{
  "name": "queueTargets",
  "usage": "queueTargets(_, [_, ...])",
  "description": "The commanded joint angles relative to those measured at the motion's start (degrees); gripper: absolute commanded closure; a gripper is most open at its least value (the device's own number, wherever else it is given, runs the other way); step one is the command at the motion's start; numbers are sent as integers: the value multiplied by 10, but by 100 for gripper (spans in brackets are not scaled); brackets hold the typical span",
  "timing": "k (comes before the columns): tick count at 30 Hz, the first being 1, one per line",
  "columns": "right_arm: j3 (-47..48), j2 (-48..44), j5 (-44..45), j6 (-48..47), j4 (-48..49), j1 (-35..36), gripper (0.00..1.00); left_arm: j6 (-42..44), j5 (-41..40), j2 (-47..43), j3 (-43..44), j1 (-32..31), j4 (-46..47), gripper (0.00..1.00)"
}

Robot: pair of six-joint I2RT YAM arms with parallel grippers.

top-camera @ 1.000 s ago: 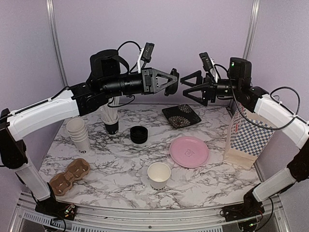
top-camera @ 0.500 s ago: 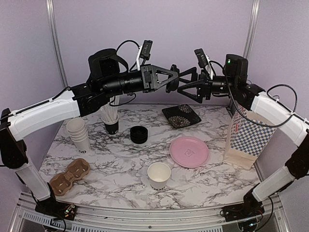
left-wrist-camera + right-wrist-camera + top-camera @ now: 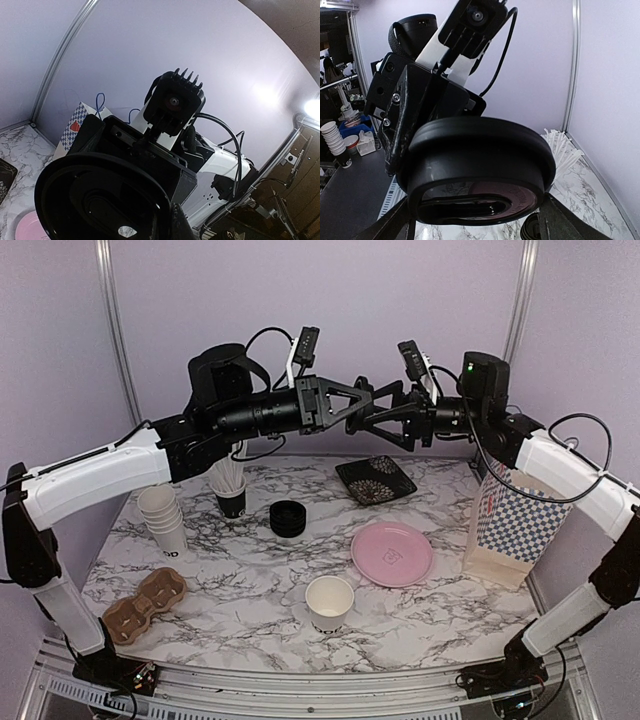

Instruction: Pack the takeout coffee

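Right wrist first: the black lid filled the shot. Your left gripper was pinching it by the rim on one side, which left the rest of the edge free for the other arm. Your right gripper had its fingers spread wide, one on each side of the lid at the bottom. I couldn't tell whether they were pressing on it yet or just bracketing it.

Left wrist: same story from the other face. The lid sat right up against the lens with the right arm's camera staring back over it, so the wrists were nose to nose. That looked like a mid-air handover to me.

Top view: all of this was high above the back of the table, well apart from everything on it. The cup stood uncapped near the front, and the paper bag stood upright by the right arm. My guess is you were passing the lid across because the bag sat on that arm's side.
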Motion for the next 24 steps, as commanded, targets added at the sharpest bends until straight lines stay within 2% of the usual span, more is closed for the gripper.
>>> queueTargets(1, [19,4,-12,19,19,6,18,-2,9,10,5,2,26,95])
queueTargets(6, [19,5,-13,30,37,6,16,-6,11,15,8,2,26,95])
queueTargets(11, [14,6,-14,33,43,6,22,-6,12,17,9,2,27,95])
queueTargets(14, [9,5,-14,31,45,6,24,-5,11,17,8,2,27,91])
queueTargets(15, [7,5,-13,30,45,6,25,-5,10,16,7,2,27,85])
queueTargets(18, [1,4,-10,28,44,6,25,-6,3,13,-2,3,27,58])
queueTargets(19, [0,3,-7,21,36,6,25,-4,-1,9,-6,3,26,52])
queueTargets(22, [-10,-6,8,-28,-9,3,25,16,-5,-8,-22,3,-5,36])
queueTargets(24, [-21,-13,18,-59,-36,1,25,52,-22,-24,-28,3,-68,31])
